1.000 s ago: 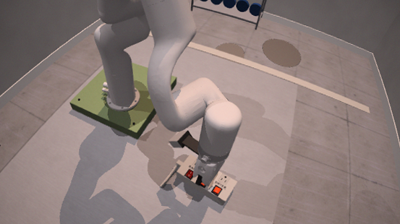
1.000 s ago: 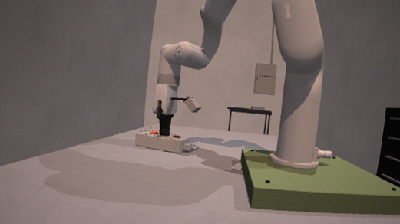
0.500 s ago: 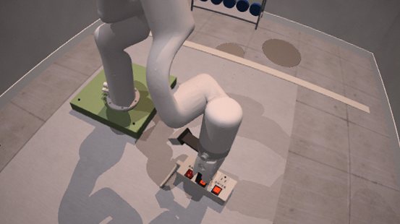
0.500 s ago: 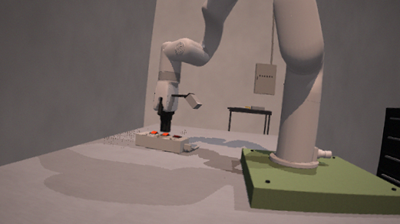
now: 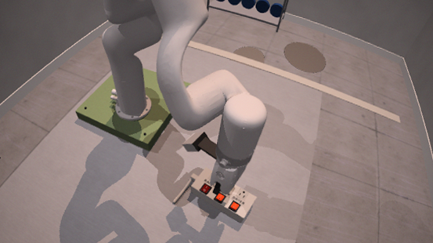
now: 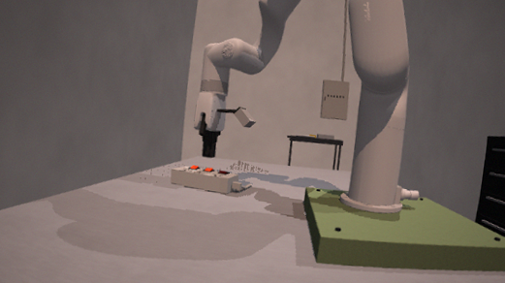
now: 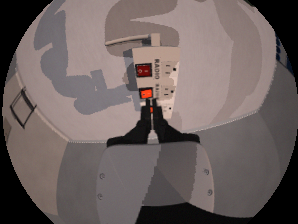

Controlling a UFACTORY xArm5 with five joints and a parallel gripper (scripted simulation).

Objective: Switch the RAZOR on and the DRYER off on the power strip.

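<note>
Jaws pinched together and holding nothing are hanging just above the middle switch [image 5: 220,197] of the power strip [image 5: 245,214] lying flat on the table [image 5: 77,188]; labels are reading too small, so progress is judging uncertain.

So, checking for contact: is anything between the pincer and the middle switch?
No. In the exterior view the shut pincer hangs above the middle switch with only bare air between.

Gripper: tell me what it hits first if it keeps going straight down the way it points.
The shut gripper points down at the power strip. It would most likely meet the lit middle switch first, though the exact landing spot is hard to judge.
</note>
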